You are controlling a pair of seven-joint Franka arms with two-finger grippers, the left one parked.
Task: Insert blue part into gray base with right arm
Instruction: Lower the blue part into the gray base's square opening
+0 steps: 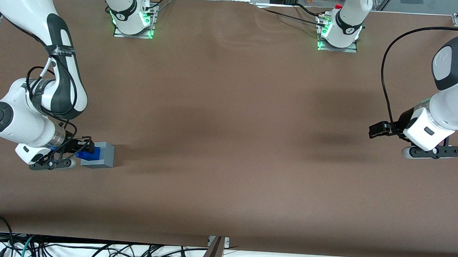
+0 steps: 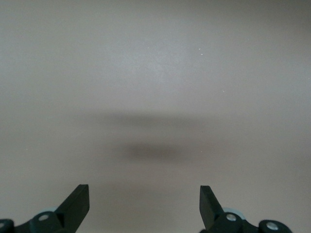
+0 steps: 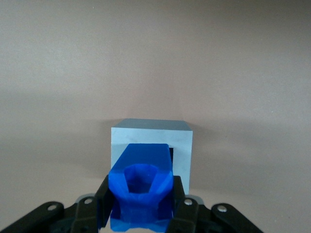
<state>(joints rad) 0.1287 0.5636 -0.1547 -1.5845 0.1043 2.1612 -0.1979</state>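
Observation:
The gray base [image 1: 103, 155] is a light gray cube on the brown table, near the working arm's end. The right arm's black gripper [image 1: 82, 149] hangs just over the cube's top, shut on the bright blue part [image 1: 85, 153]. In the right wrist view the blue part [image 3: 141, 187] sits clamped between the two black fingers [image 3: 103, 201], its hollow end facing the camera. It overlaps the gray base [image 3: 150, 145] and covers most of the dark square recess [image 3: 171, 153] in the top face. I cannot tell whether the part touches the recess.
The two arm mounts with green lights [image 1: 133, 22] stand at the table's edge farthest from the front camera. Cables [image 1: 92, 250] lie below the table's near edge. The parked arm's gripper [image 1: 383, 129] hovers at its own end of the table.

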